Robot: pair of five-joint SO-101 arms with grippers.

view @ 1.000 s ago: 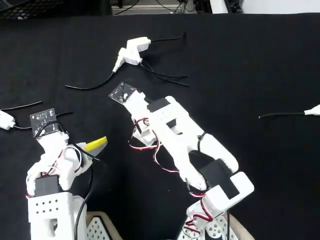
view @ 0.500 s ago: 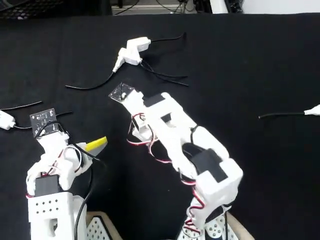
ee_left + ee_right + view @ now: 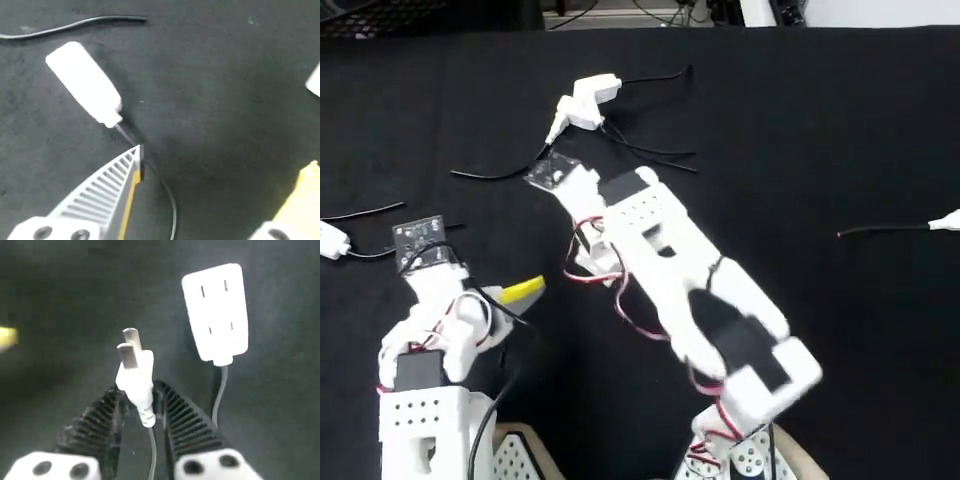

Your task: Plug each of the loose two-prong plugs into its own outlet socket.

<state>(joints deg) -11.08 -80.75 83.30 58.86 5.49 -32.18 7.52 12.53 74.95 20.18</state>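
High view: right arm (image 3: 660,250) stretched toward white connectors (image 3: 584,103), far middle of table (image 3: 820,120). Left wrist view: left gripper (image 3: 225,160) wide open, empty — oblong white fitting (image 3: 85,85) lying flat nearby. Right wrist view: right gripper (image 3: 139,389) clamped on white two-prong plug (image 3: 136,371), long axis along the fingers (image 3: 95,430), prongs pointing away; outlet socket (image 3: 216,312) just beside.

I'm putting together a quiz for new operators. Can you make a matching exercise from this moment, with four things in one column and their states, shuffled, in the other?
Things:
1. plug with prongs showing
2. outlet block beside that plug
3. left gripper
4. white outlet socket on a black cable

States:
A. open, holding nothing
B. lying loose just beyond the left arm's fingertip
C. clamped in the right gripper
D. slots all empty

Pairs: 1-C, 2-D, 3-A, 4-B
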